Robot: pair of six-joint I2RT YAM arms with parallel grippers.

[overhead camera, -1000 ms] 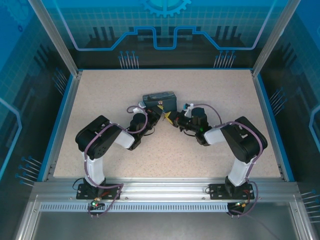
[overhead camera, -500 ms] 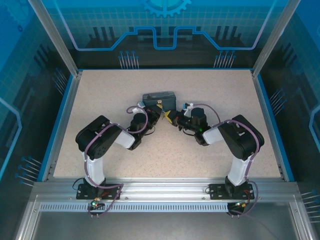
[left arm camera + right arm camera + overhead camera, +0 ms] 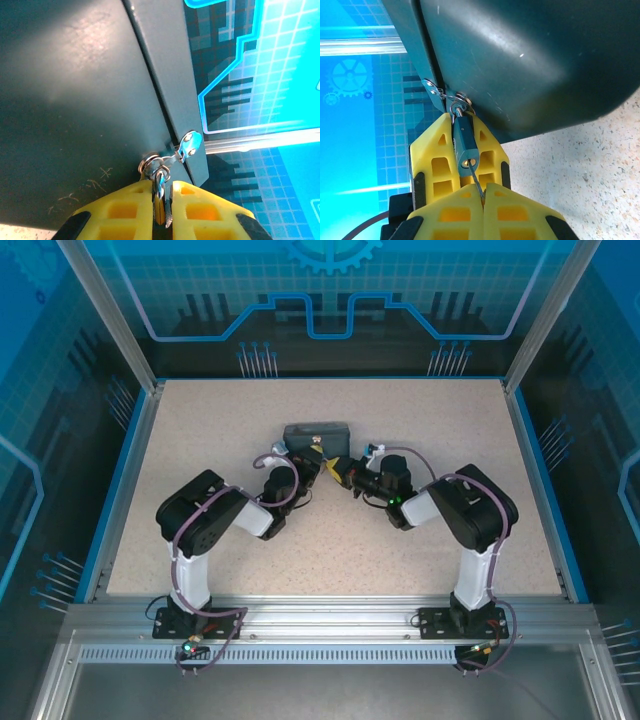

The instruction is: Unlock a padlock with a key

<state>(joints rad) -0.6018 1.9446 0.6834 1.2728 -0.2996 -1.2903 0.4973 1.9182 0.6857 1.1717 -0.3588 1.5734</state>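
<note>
From where I stand I count one dark tin box (image 3: 316, 433) on one counter (image 3: 200, 420), one small teal padlock (image 3: 464, 142), one thin key (image 3: 475, 182), and two yellow-fingered hands, the left hand (image 3: 161, 195) and the right hand (image 3: 483, 192)

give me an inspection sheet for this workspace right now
surface: speckled beige tabletop, no spills seen
job's things: padlock hooked at the box's hasp; key reaches its keyhole
clutter: dark tin box; nothing else seen
grippers: left gripper shut on the padlock; right gripper shut on the key
cables: purple cables run along both arms, no tangle seen
surroundings: blue printed panels, aluminium frame
</note>
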